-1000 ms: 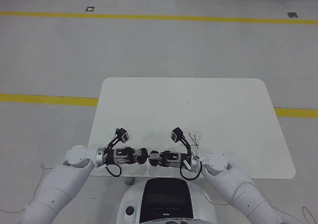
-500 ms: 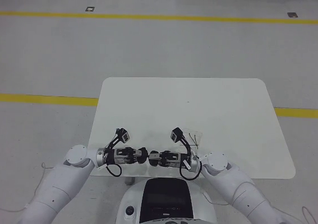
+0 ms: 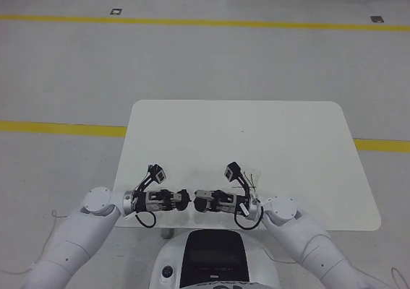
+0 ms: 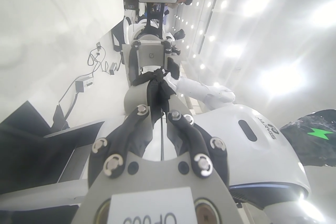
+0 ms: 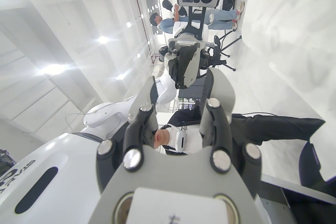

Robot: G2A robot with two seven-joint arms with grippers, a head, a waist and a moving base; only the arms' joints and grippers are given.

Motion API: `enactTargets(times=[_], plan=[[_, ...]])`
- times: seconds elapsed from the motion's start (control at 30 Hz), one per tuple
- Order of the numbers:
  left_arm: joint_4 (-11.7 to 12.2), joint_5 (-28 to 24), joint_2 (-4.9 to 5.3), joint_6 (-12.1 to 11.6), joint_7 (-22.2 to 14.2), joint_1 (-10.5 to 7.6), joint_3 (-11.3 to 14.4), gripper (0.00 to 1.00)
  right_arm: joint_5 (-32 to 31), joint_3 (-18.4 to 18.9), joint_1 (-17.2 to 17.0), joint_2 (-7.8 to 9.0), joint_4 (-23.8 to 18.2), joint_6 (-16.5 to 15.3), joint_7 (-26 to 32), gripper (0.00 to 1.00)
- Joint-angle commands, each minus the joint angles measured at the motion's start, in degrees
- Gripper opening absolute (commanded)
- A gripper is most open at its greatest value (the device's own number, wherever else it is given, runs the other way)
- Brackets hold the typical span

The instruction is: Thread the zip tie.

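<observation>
Between the clenched jaws of the left gripper [image 4: 158,97], at the centre of the left wrist view, a thin zip tie [image 4: 161,135] is pinched; its strap runs straight back toward the wrist plate in the lower middle of that frame. Facing it tip to tip, the right gripper [image 3: 197,200] has its jaws spread and grasps nothing; its two fingers [image 5: 147,96] stand well apart in the right wrist view. In the top view the grippers sit at lower centre, just apart, over the near edge of the white table [image 3: 291,144]. A clear plastic wrapper [image 3: 250,176] with thin black strips lies on the table right of centre, near the right arm.
</observation>
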Motion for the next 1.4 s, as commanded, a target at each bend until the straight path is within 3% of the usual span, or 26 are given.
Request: enactTargets(times=[0.0,0.2,0.5,0.63,0.87,1.13,1.37], plan=[[-0.32,-0.13,0.11,-0.63,-0.29,0.20,-0.22,0.00,0.67,0.83,-0.41,0.17,-0.11,-0.02,-0.34,1.00],[-2.27,0.20,0.38,-0.71,-1.48,0.94,-1.68,0.00,1.79,2.37,-1.54,0.48,-0.33,-0.02,-0.83,1.00],[-2.33,0.41,0.41,-0.71,-1.41,0.98,-1.81,0.00,1.79,2.37,-1.54,0.48,-0.33,-0.02,-0.83,1.00],[-2.93,5.41,0.17,-0.71,4.24,0.24,-2.38,0.00,1.79,2.37,-1.54,0.48,-0.33,-0.02,-0.83,1.00],[-4.77,9.34,-1.54,-0.71,4.22,1.54,-7.13,0.00,1.79,2.37,-1.54,0.48,-0.33,-0.02,-0.83,1.00],[-6.61,17.74,-4.46,-0.71,0.60,3.24,-12.93,0.00,1.79,2.37,-1.54,0.48,-0.33,-0.02,-0.83,1.00],[-5.20,18.80,-7.27,-0.71,-4.91,3.71,-17.45,0.00,1.79,2.37,-1.54,0.48,-0.33,-0.02,-0.83,1.00]])
